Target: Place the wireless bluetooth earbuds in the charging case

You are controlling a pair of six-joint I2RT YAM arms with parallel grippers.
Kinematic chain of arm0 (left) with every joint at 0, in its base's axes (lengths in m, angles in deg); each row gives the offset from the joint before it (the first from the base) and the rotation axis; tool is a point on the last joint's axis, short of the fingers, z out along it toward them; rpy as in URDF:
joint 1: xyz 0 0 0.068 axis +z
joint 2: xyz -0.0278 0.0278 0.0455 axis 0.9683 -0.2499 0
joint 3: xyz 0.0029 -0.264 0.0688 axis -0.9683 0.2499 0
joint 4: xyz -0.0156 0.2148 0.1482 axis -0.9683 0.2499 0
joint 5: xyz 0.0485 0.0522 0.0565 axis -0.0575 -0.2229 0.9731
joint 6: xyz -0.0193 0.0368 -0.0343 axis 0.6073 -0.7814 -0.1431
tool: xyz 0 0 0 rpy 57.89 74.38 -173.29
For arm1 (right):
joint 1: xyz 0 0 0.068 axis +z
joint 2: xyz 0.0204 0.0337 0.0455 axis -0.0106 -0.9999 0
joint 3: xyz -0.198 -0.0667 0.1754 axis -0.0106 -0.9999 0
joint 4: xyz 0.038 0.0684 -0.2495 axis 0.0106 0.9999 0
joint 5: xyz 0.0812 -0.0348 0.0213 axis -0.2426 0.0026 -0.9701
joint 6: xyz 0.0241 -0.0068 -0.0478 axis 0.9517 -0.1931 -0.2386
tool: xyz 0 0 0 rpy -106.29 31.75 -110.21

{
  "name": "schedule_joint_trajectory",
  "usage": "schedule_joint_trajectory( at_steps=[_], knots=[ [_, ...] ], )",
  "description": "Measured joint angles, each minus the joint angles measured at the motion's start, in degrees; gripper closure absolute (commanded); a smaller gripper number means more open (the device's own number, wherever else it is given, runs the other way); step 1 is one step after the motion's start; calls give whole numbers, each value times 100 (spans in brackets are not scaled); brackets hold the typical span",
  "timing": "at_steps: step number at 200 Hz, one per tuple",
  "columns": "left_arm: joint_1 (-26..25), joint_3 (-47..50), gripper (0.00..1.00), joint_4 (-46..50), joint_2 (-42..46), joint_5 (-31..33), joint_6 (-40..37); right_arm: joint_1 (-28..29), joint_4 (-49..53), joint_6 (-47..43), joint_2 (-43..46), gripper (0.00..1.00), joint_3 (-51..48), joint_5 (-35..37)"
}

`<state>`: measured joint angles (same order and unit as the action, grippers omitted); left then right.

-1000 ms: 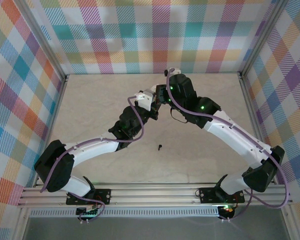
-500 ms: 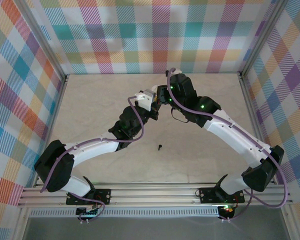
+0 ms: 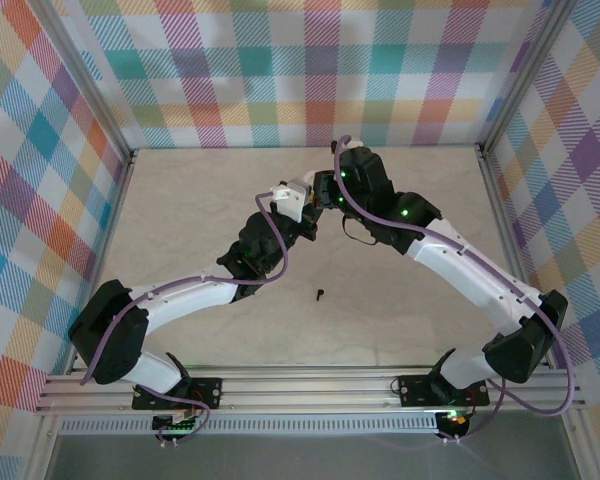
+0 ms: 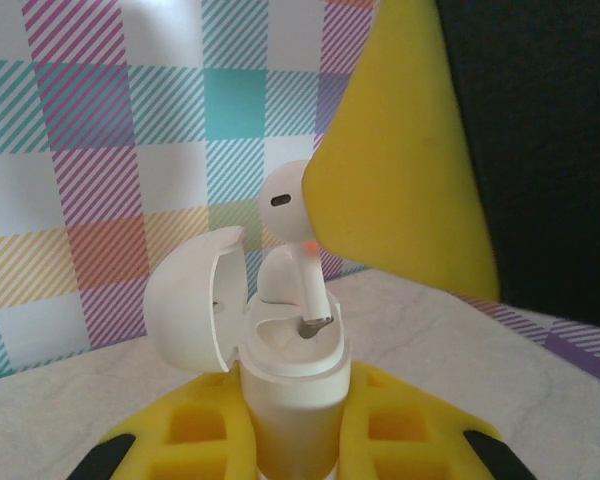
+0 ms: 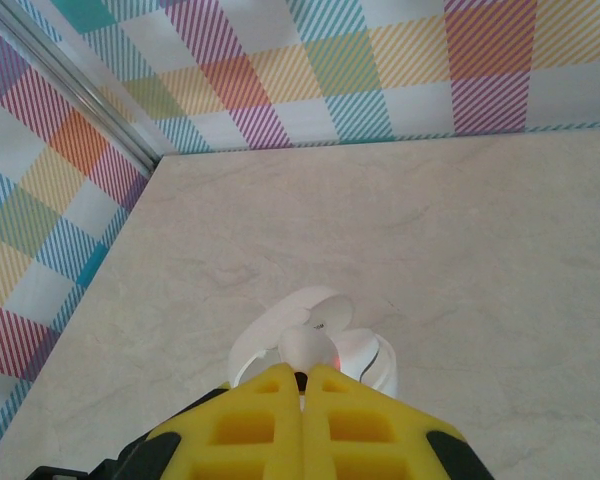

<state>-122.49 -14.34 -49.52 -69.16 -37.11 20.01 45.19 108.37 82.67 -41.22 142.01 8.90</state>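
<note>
Top: left arm (image 3: 190, 295) and right arm (image 3: 460, 265) meet over rear-centre surface (image 3: 180, 200). Black earbud (image 3: 320, 295) lies alone nearer bases, well apart from both.

Left wrist: left claw (image 4: 295, 432) clamps white charging case (image 4: 290, 375) upright, lid (image 4: 195, 300) open. Seated white earbud (image 4: 273, 278) in far slot. Held white earbud (image 4: 290, 205) stem near-vertical, tip at near slot. Judge next: straight down.

Right wrist: right claw (image 5: 302, 385) pinches held white earbud, case directly below.

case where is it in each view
Left wrist: case bottom centre, lid open leftward, gripped by left claw.
Right wrist: case low centre, just beyond right claw.
Top external: hidden where both claws meet.
Shared landmark: white earbud at the case's opening.
</note>
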Motion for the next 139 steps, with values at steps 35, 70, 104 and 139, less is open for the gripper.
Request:
schedule_joint_trajectory(
  at_steps=[35, 70, 104, 139],
  knots=[
    [0, 0, 100, 20, -2, 0, 24, 0, -20, -4, 0, 100, -57, -46],
    [2, 0, 100, 127, 0, 2, 105, 0, -83, -24, 0, 100, -142, -107],
    [22, 0, 100, 216, -2, 2, 153, -9, -120, -26, 0, 100, -214, -214],
    [28, 0, 100, 297, -2, 0, 192, -33, -133, -46, 2, 100, -260, -313]
  ],
)
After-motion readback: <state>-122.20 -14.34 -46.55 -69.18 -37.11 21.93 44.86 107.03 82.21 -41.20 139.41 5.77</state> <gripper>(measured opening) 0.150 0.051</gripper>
